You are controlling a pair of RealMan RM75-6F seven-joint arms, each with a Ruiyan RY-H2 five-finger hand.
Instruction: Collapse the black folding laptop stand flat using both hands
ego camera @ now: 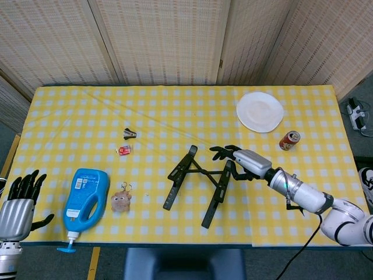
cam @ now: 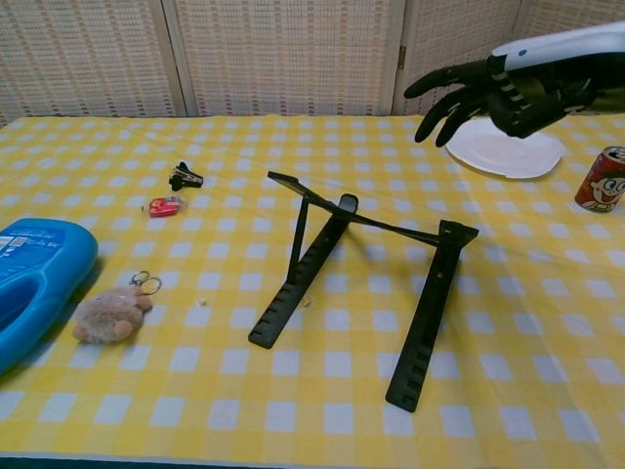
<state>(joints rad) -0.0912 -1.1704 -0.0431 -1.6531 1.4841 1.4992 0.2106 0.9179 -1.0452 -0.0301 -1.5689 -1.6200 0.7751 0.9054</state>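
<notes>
The black folding laptop stand (ego camera: 197,184) stands unfolded near the table's front middle, its two notched legs (cam: 427,314) splayed and joined by thin cross bars. My right hand (ego camera: 238,158) hovers just beyond the stand's right leg. In the chest view the right hand (cam: 491,90) hangs well above the table with its fingers spread, holding nothing and clear of the stand. My left hand (ego camera: 19,202) is at the front left corner, above the table, far from the stand. Its fingers are apart and it holds nothing.
A blue bottle (ego camera: 86,198) lies at the front left with a plush keychain (ego camera: 120,202) beside it. A black clip (ego camera: 129,133) and a small red item (ego camera: 124,150) lie left of the stand. A white plate (ego camera: 260,112) and red can (ego camera: 289,140) sit at the back right.
</notes>
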